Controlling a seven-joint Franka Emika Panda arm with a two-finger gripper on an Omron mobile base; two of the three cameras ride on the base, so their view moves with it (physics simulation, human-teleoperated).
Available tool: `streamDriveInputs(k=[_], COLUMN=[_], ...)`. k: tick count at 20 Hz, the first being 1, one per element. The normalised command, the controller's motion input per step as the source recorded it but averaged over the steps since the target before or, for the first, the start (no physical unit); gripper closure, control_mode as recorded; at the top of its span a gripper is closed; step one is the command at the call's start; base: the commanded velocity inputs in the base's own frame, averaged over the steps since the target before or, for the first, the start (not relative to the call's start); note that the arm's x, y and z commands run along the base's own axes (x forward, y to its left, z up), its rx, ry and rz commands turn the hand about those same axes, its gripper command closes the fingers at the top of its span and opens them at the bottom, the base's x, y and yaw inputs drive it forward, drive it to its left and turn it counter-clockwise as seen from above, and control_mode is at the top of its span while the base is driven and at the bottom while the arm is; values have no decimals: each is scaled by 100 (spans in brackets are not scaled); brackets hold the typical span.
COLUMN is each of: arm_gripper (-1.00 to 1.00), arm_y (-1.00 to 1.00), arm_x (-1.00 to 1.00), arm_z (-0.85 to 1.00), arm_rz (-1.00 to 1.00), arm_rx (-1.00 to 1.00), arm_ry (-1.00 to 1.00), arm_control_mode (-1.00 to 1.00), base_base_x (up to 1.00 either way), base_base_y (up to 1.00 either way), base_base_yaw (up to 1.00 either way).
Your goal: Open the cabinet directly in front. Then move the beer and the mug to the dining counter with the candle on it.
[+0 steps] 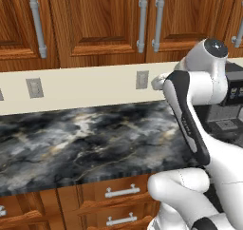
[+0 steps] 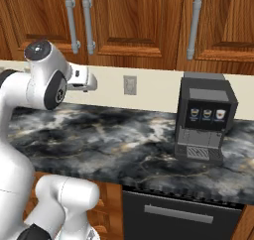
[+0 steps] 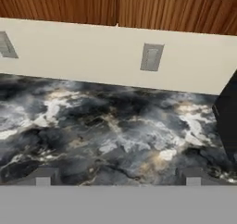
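Cabinet [image 1: 99,20] doors hang shut above the marble surface [image 1: 85,143] at left and centre, so opening (the first step) is pending, and the open, empty gripper [image 3: 118,176] near the coffee machine [image 2: 204,117] must rise to a bar handle [image 1: 142,22].

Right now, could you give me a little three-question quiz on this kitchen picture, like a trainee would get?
1. True or false: the cabinet doors are shut.
2. What stands on the marble counter to the right? A) toaster B) coffee machine C) kettle
3. Are the jaws of the gripper open or shut, and do they hold anything?

Key: 1 true. 2 B. 3 open, holding nothing, above bare marble.
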Motion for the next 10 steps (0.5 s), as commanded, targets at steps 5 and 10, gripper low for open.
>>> streamDriveInputs(k=[5,10], arm_gripper=[-100,-100], arm_y=[0,0], arm_x=[-46,-35], arm_z=[52,58], arm_rz=[0,0], arm_rx=[-3,0], arm_ry=[-57,-52], arm_control_mode=[-100,-100], base_base_x=[0,0], base_base_y=[0,0], base_base_yaw=[0,0])
